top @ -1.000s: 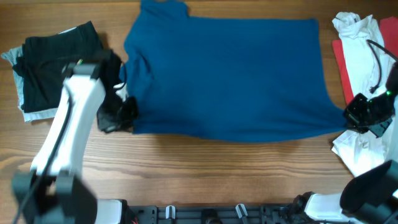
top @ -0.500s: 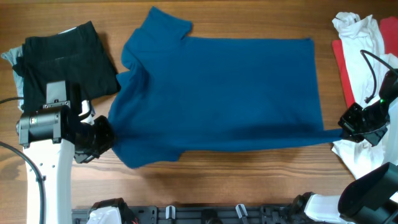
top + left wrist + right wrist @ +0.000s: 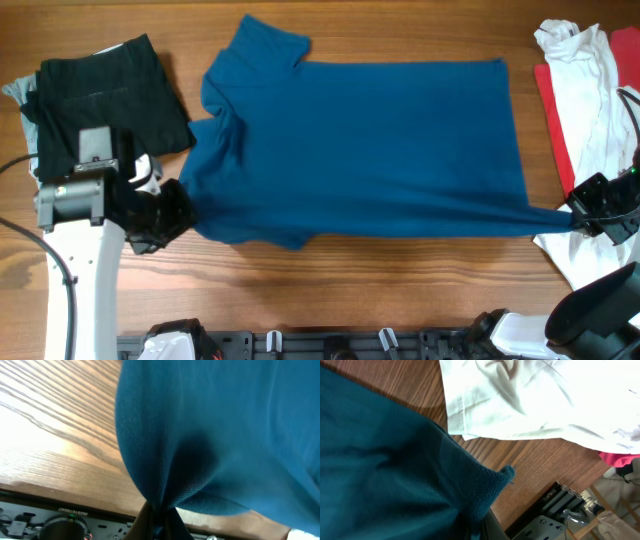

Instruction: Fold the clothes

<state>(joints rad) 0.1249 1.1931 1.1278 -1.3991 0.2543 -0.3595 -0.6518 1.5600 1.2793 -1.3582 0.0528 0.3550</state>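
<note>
A large deep-blue collared shirt lies spread across the middle of the table, collar at the upper left. My left gripper is shut on the shirt's lower left edge; the left wrist view shows the blue cloth bunched into the jaws. My right gripper is shut on the shirt's lower right corner, stretched to a point. The right wrist view shows that blue corner pinched in the jaws.
Folded black clothes lie on pale grey cloth at the far left. White clothes and a red garment lie at the right edge; the white cloth is close by the right gripper. A rail runs along the front edge.
The right gripper has pulled the shirt's lower right corner further right and toward the front. The left gripper shifted slightly left, holding its edge. The shirt's lower edge is drawn tauter.
</note>
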